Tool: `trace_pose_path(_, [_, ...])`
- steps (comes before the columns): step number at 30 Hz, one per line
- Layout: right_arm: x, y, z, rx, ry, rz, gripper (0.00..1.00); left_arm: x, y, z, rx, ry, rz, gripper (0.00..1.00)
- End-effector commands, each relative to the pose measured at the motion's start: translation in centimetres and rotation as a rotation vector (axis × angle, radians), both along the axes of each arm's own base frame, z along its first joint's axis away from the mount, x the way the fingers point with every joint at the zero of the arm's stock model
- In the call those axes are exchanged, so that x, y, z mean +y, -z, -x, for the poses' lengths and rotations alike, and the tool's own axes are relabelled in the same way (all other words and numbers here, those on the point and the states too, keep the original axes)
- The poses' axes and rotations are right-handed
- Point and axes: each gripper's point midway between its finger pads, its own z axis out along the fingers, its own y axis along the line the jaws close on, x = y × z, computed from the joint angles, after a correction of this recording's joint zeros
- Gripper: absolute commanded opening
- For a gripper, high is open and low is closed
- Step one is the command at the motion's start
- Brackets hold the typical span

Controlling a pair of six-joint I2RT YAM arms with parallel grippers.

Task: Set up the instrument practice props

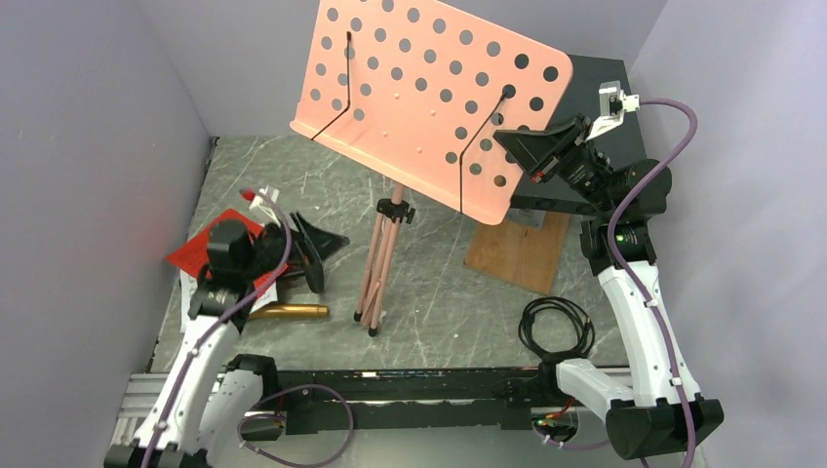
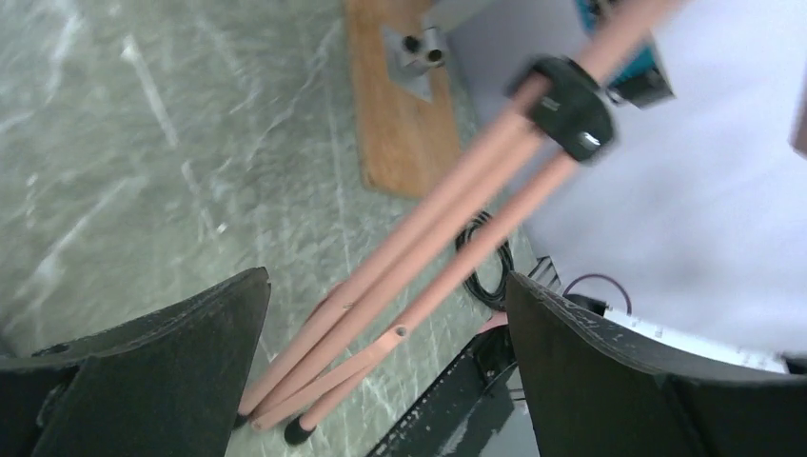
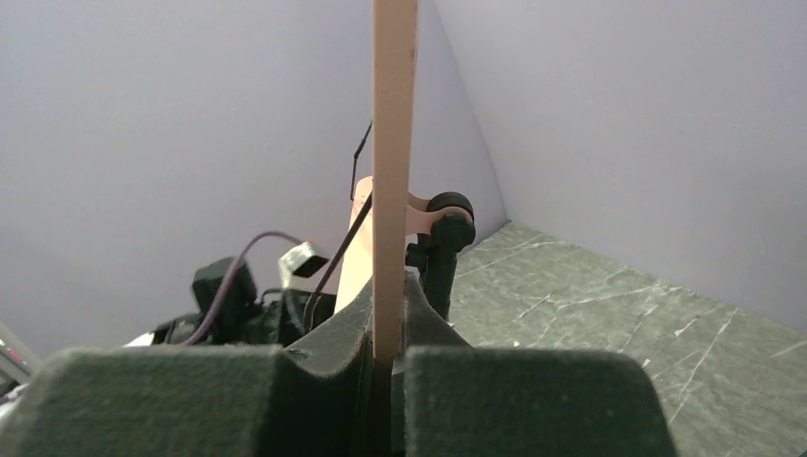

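Pink stand [image 1: 410, 146] — right end effector [image 1: 505, 136] clamped

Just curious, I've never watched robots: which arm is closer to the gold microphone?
Left. The open left gripper sits just beyond the gold microphone; the right gripper is far off, clamped on the edge of the pink music stand.

Your right fingers [image 1: 515, 143] clamp the right edge of the pink stand [image 1: 429, 97]. Your left fingers [image 1: 330, 238] are spread near its legs, apart from them. The gold mic [image 1: 291, 312] lies on the desk [image 1: 439, 292] beside the red sheets [image 1: 195, 255].
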Motion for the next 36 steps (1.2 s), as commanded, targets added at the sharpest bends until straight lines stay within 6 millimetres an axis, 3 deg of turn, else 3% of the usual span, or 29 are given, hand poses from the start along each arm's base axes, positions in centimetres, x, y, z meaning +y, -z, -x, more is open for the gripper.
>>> trace_pose_path(1, [0.3,-3.8,3.4,-0.406,-0.001,0.125,0.0,-1.7,-9.7,2.2,-0.57,0.021,0.112,0.99])
trace_pose_path(5, [0.4,-3.9,3.6,-0.403,-0.009,0.117,0.0,-2.9,-10.5,0.5,-0.646,-0.014,0.138,0.95])
trace_pose_path(12, [0.6,-4.4,4.0,-0.402,-0.02,0.107,0.0,-10.6,-12.3,-1.0,-0.762,0.059,0.015,0.89])
trace_pose_path(17, [0.7,-4.9,4.3,-0.405,-0.024,0.103,0.0,-13.2,-12.4,-2.9,-0.789,-0.049,-0.07,0.79])
trace_pose_path(23, [0.8,-4.9,4.5,-0.405,-0.021,0.113,0.0,-13.6,-13.1,-4.5,-0.774,-0.16,-0.085,0.77])
trace_pose_path(29, [1.1,-5.0,4.8,-0.411,-0.014,0.118,0.0,-13.6,-13.7,-5.7,-0.698,-0.186,-0.147,0.88])
trace_pose_path(36, [1.5,-5.5,5.1,-0.419,-0.022,0.13,0.0,-13.6,-13.8,-4.7,-0.626,-0.135,-0.149,0.98])
